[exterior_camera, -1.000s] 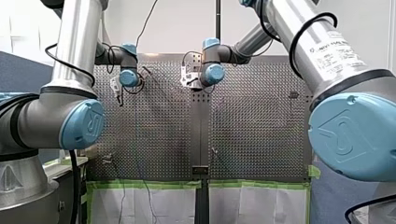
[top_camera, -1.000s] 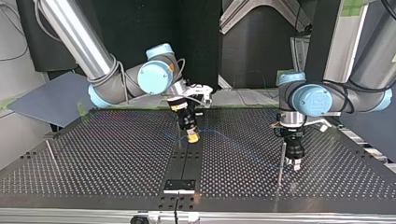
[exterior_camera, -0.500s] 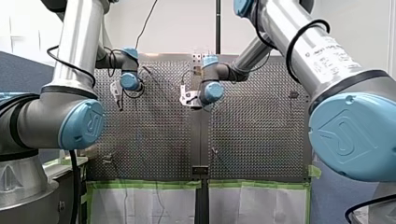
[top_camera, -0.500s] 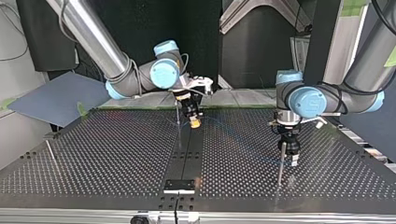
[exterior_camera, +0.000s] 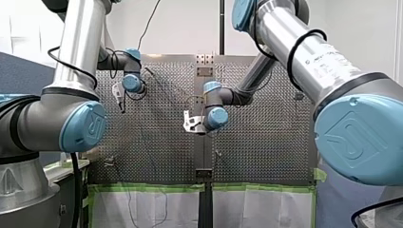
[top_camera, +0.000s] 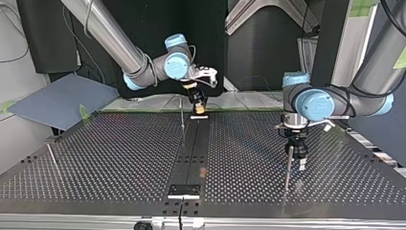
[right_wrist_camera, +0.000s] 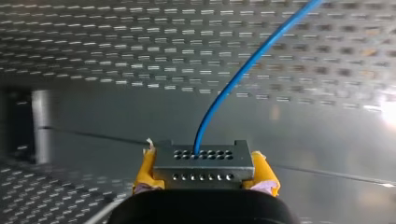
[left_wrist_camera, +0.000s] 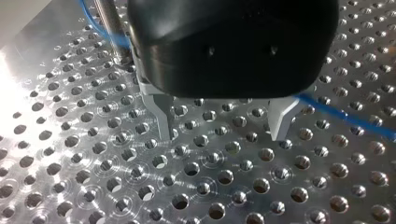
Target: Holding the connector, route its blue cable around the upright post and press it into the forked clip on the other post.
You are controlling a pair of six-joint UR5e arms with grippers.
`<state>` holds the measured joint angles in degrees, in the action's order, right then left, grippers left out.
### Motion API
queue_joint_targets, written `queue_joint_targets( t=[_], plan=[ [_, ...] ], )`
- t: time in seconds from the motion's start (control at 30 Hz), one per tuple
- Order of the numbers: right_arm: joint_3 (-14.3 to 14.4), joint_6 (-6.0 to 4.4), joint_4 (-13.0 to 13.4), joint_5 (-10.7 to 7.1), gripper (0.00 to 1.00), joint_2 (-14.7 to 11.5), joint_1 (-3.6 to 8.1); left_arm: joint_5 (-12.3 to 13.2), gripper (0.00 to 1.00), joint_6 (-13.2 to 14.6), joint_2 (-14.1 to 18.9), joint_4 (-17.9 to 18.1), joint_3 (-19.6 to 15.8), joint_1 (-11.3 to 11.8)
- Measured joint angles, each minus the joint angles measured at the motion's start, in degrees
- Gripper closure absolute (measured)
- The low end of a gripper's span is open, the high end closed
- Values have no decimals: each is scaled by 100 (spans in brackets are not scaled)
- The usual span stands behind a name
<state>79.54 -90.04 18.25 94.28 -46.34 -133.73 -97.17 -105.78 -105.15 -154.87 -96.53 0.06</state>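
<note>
Gripping the connector: right tool, yellow pads closed on both ends of the grey connector.
Right tool's place: upper centre of the top view, low over the dark middle strip of the bench.
Thin post: upright, just left of the right tool in the top view.
Blue cable: out of the connector's row of holes, curving ahead of the right tool over the bench.
Left tool: open, metal fingers apart, nothing between them, tips close above the bench.
Left tool's place: right of centre in the top view, just beside the second post.
Cable at the second post: against it in the left wrist view, then behind the left tool and out past its other finger.
Forked clip: too small to tell on either post.
</note>
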Motion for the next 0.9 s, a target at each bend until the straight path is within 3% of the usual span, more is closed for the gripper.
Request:
queue_joint_targets(
  t=[0.23,0.43,0.9],
  plan=[
    [320,-7,295,282,100,335,-66,-7,0,13,0,-6,0,-14],
    [615,-18,588,418,100,580,-7,-13,0,14,1,-16,0,-17],
    [1025,12,1198,1035,100,1258,122,-65,0,60,1,-58,-1,-32]
  ],
)
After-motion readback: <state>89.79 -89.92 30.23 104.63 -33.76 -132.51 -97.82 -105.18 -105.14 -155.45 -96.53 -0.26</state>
